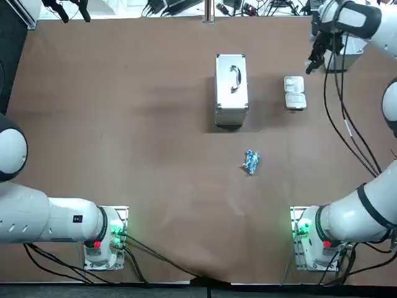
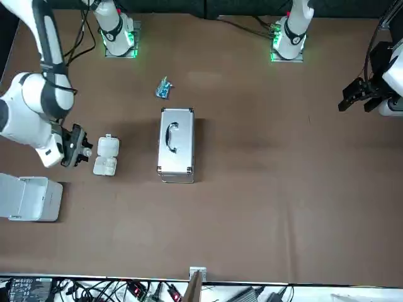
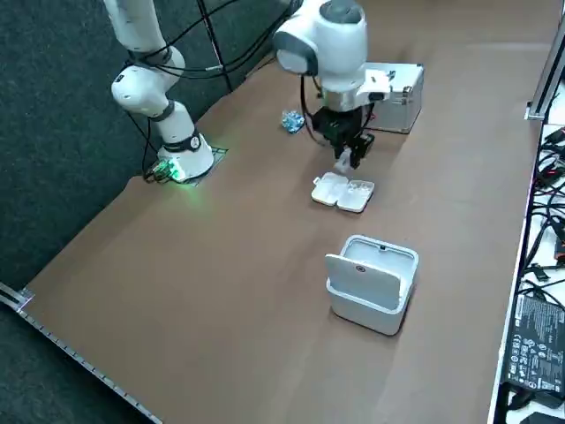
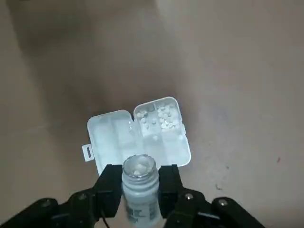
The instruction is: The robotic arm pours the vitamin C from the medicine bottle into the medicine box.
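Note:
The white medicine box (image 4: 137,135) lies open on the brown table, lid flat beside its compartments. Small white tablets (image 4: 159,116) sit in some of its compartments. My right gripper (image 4: 139,176) is shut on a white medicine bottle (image 4: 139,194) whose uncapped mouth faces the box, with a few tablets visible inside. In the top view the gripper (image 1: 314,61) hangs just to the right of and beyond the box (image 1: 294,92). From the right side, the gripper (image 3: 350,146) is above the box (image 3: 342,193).
A silver metal case (image 1: 231,90) with a handle stands left of the box. A blue packet (image 1: 250,162) lies nearer the robot. A white open bin (image 3: 371,283) sits beyond the box near the table's far right edge.

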